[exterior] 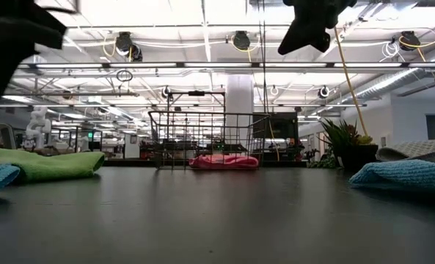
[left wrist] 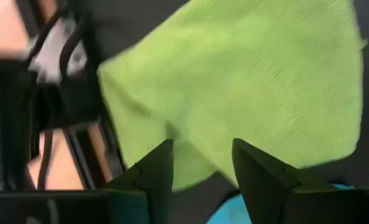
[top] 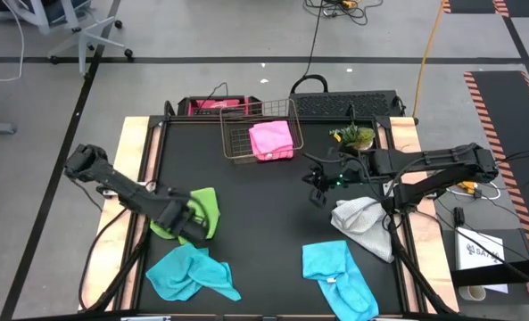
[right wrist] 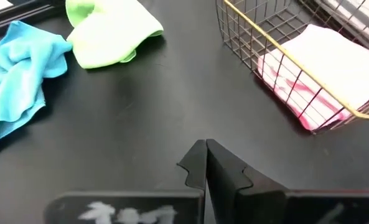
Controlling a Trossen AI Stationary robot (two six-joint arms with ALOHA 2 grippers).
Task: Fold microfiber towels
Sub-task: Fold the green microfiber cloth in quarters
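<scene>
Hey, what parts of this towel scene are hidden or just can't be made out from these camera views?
- Lime green towel: high view, the left claw and its arm cover part of it, so its fold cannot be judged.
- Pink towel: low view, only an edge shows behind the wire basket.
- Light grey towel: high view, cables cross it.
- Lower right turquoise towel: high view, cut off by the frame edge.
</scene>
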